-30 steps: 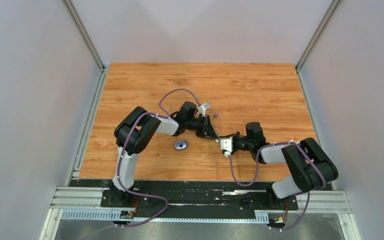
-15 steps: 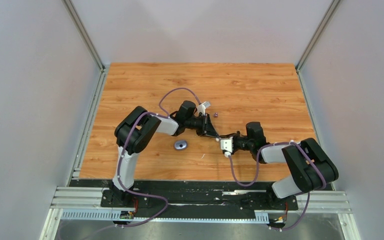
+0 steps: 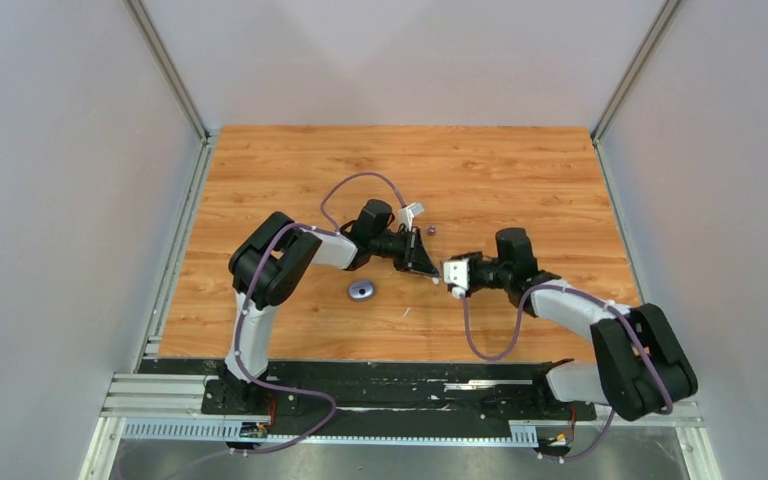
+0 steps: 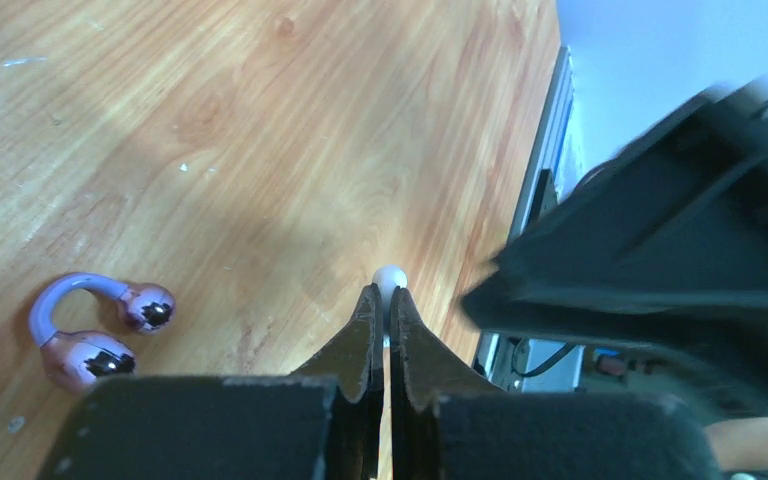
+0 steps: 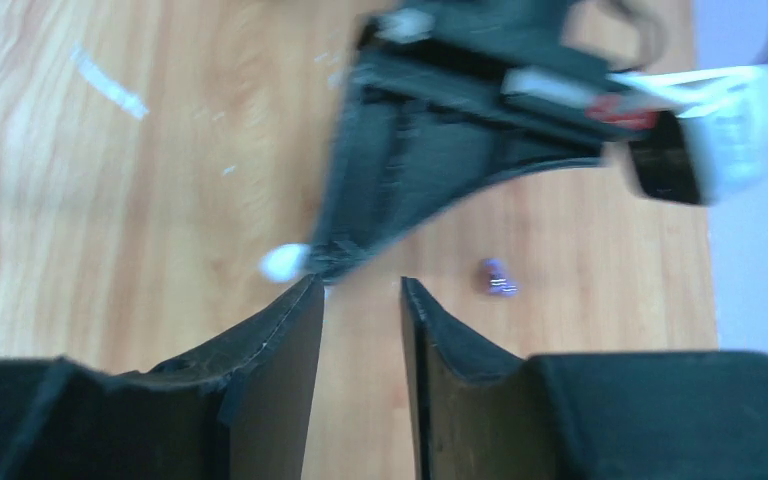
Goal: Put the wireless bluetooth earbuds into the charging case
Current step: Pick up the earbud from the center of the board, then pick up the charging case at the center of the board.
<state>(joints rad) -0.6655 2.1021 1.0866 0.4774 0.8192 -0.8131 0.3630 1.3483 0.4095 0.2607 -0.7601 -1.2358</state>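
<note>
**White earbud pinched at the left tool's tips**

A wood-grain bench [image 3: 520, 180] ringed by pale grey walls carries everything. Near its middle, the white earbud [image 4: 390, 277] sits nipped between the very tips of the left tool [image 4: 381, 295], whose jaws press almost together on it. Just beside the white earbud and facing it, the right tool [image 5: 360, 285] has its jaws parted by a narrow gap with nothing in it. A purple earbud [image 5: 498, 278], two beads joined by an arc, lies on the bench near the white earbud, on the side away from the arm bases. The pebble-shaped case [image 3: 361, 290] rests farther from the white earbud, toward the left arm.
</note>
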